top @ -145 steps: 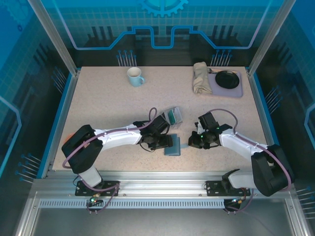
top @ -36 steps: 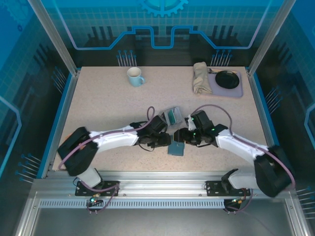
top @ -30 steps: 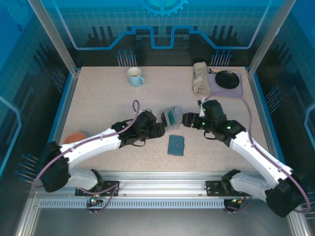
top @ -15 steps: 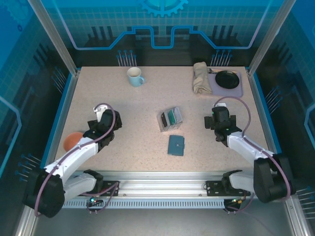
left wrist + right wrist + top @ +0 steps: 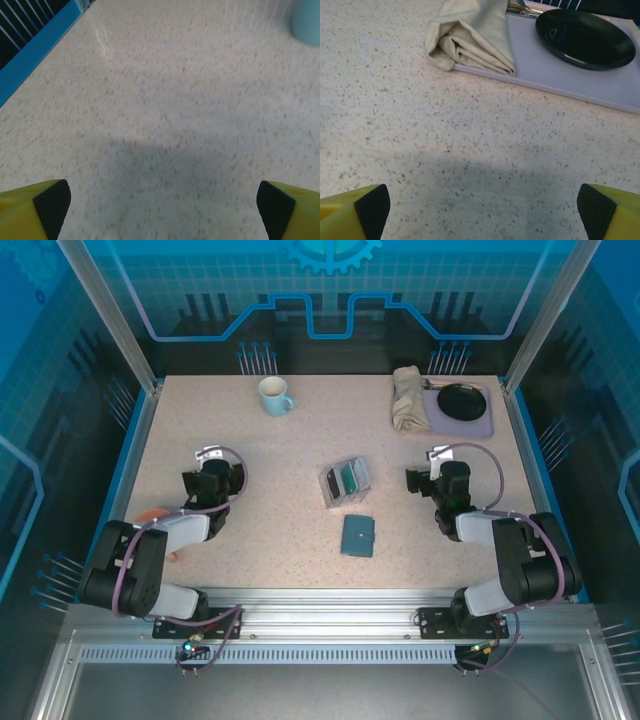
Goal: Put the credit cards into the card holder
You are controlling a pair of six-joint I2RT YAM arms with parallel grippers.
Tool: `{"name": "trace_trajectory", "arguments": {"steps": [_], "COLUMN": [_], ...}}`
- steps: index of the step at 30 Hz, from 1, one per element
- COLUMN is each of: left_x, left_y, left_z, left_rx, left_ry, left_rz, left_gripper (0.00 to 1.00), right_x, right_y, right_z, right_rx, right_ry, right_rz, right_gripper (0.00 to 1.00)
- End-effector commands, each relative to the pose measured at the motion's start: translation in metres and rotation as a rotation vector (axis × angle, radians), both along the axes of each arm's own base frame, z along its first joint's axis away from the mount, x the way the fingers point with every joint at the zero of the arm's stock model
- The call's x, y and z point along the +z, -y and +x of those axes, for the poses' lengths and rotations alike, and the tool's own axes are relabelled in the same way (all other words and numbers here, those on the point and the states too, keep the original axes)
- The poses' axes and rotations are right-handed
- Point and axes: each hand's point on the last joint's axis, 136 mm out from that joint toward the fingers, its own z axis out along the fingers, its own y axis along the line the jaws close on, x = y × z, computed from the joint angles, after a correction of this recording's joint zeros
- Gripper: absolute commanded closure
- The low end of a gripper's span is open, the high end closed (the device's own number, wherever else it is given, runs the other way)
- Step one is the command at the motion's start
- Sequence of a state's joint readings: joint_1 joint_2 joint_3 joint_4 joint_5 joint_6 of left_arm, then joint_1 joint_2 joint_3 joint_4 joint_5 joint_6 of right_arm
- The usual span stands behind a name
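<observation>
Top external view: I read the card holder [image 5: 357,535] lying shut and flat on the worktop [image 5: 270,450], low in the centre of the frame, its long axis running roughly up and down the picture. Just above it, apart from it, stands a pale grey card rack [image 5: 345,481] tilted slightly; two credit cards [image 5: 351,477] stand in its slots, one dark and one teal. Whether any card is already inside the closed holder I cannot tell. The left gripper [image 5: 207,483] sits left of centre and the right gripper [image 5: 441,480] right of centre, with rack and holder between them. By my judgement the right one is the nearer. On both wrist views the jaws stand fully apart with only bare worktop between the pads, so neither has hold of anything. At upper right a grey tray [image 5: 482,426] carries a black dish [image 5: 463,400], with a folded cloth [image 5: 408,400] across its left edge. A mug [image 5: 273,395] stands upper left, contents not discernible.
</observation>
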State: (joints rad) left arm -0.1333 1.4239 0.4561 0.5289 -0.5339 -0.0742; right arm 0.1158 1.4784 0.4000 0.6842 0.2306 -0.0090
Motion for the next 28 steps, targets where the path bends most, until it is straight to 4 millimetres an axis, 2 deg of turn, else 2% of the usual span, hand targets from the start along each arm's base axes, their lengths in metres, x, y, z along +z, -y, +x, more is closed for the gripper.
{"name": "trace_trajectory", "arguments": {"steps": [1,5,7,24,27,28], "left_x": [0.013,0.002,-0.002,-0.001,-0.002,-0.002], "left_y": [0.005,0.011,0.01,0.016,0.025,0.035], "left_z": [0.018,0.017,0.018,0.02,0.022,0.022], "left_rx": [-0.094,-0.188,-0.18,-0.217,-0.269,-0.332], "left_ry": [0.119,0.165,0.107,0.111,0.098,0.093], "left_rz": [-0.051,-0.106,-0.129,-0.124,-0.13,-0.135], "left_gripper": [0.01,0.01,0.01,0.01,0.01,0.01], "right_x": [0.02,0.019,0.019,0.02,0.019,0.019], "right_y": [-0.008,-0.003,-0.001,-0.002,-0.002,-0.002], "right_z": [0.009,0.014,0.014,0.016,0.015,0.015], "right_rx": [0.052,0.028,0.023,0.032,0.032,0.032], "right_ry": [0.113,0.093,0.091,0.089,0.087,0.087], "right_rz": [0.029,0.039,0.042,0.049,0.049,0.05], "right_gripper": [0.01,0.0,0.0,0.0,0.0,0.0]}}
